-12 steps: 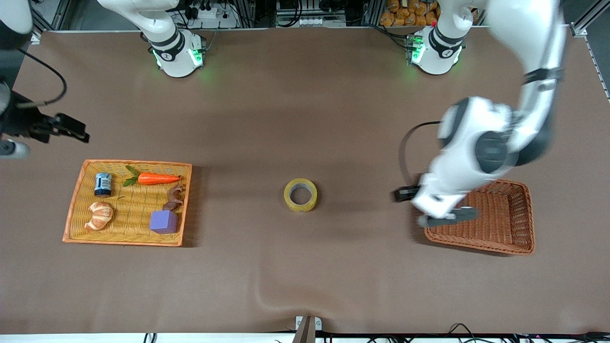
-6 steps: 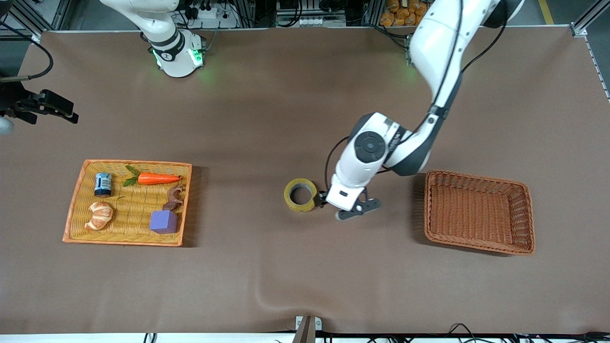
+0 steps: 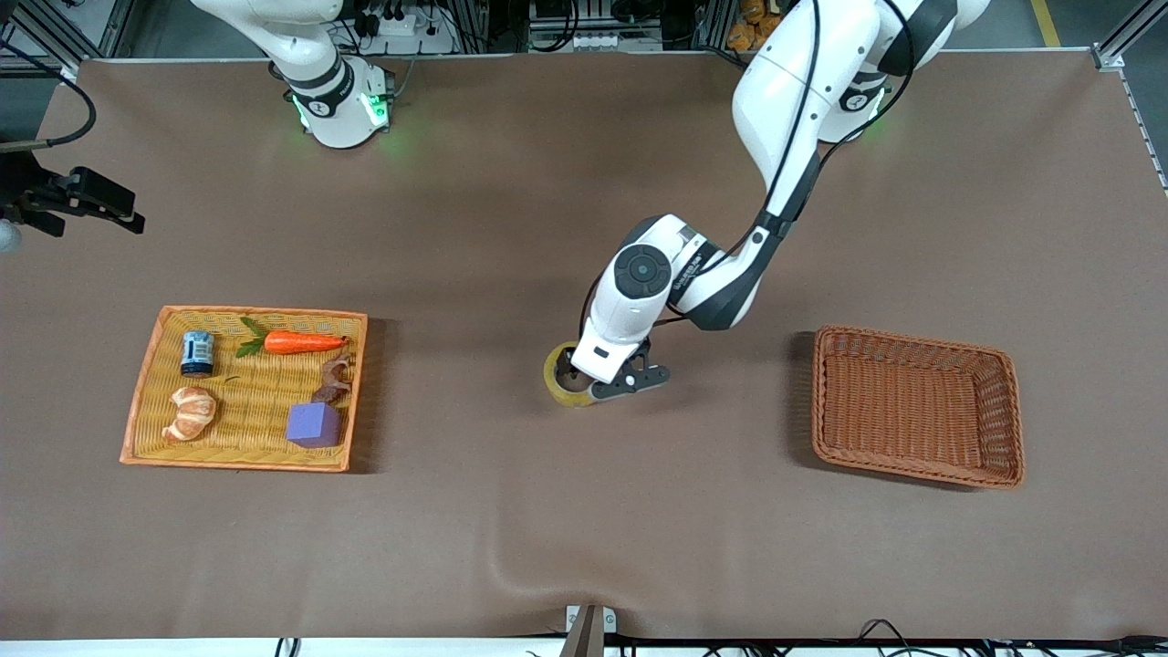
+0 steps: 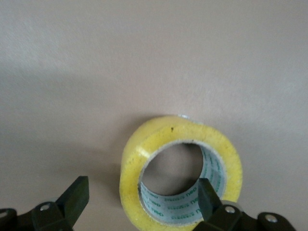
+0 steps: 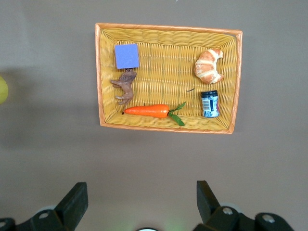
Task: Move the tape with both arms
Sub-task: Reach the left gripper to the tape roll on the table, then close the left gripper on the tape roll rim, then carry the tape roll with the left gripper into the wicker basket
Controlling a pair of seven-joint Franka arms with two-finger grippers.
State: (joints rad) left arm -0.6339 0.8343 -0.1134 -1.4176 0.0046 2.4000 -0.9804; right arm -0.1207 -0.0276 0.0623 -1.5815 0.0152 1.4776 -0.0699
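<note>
The yellowish tape roll (image 3: 556,380) lies flat on the brown table near its middle and shows in the lower middle of the left wrist view (image 4: 144,144). My left gripper (image 3: 603,377) is down over it and open. In the left wrist view, the left gripper (image 4: 142,192) straddles one wall of the ring: one fingertip (image 4: 206,191) is over the hollow centre and the other is outside the rim. My right gripper (image 3: 91,197) waits high at the right arm's end of the table, open and empty (image 5: 140,192). A sliver of the tape shows at the edge of the right wrist view (image 5: 2,89).
An orange-rimmed wicker tray (image 3: 246,315) toward the right arm's end holds a carrot (image 3: 304,343), a small can, a croissant (image 3: 190,412), a purple cube and a brown toy animal; it also shows in the right wrist view (image 5: 168,27). A brown wicker basket (image 3: 912,339) stands toward the left arm's end.
My left arm has swung from over the brown basket across to the tape and lowered its open gripper onto it. My right gripper has drawn back a little toward the table's edge.
</note>
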